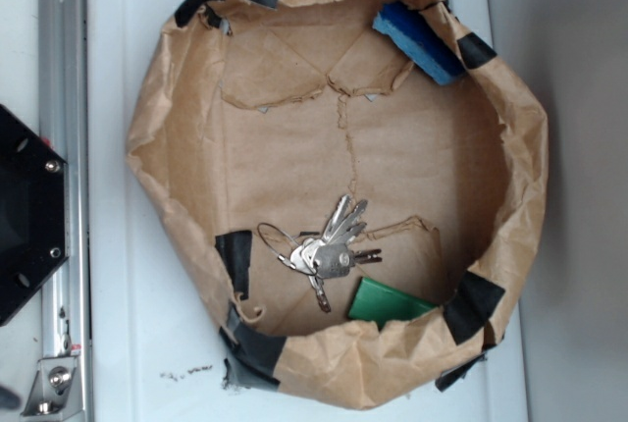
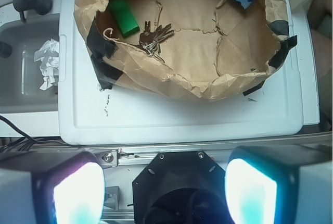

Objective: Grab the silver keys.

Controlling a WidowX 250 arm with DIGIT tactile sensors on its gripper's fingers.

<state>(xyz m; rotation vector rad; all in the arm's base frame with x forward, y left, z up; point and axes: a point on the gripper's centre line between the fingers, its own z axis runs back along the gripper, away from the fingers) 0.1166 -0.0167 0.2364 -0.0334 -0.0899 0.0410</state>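
The silver keys (image 1: 332, 245) lie fanned on the brown paper floor of a crumpled paper bowl (image 1: 157, 137), near its front, with a thin wire ring to their left. In the wrist view the keys (image 2: 152, 38) sit at the upper left, far from my gripper (image 2: 164, 193). The gripper is open and empty, its two glowing pads (image 2: 78, 195) wide apart at the bottom of that view, over the robot's black base. The gripper does not show in the exterior view.
A green block (image 1: 388, 302) lies just right of and below the keys. A blue block (image 1: 417, 41) leans on the bowl's far wall. The bowl stands on a white tray (image 1: 128, 343). A metal rail (image 1: 61, 98) and the black base (image 1: 25, 216) are at left.
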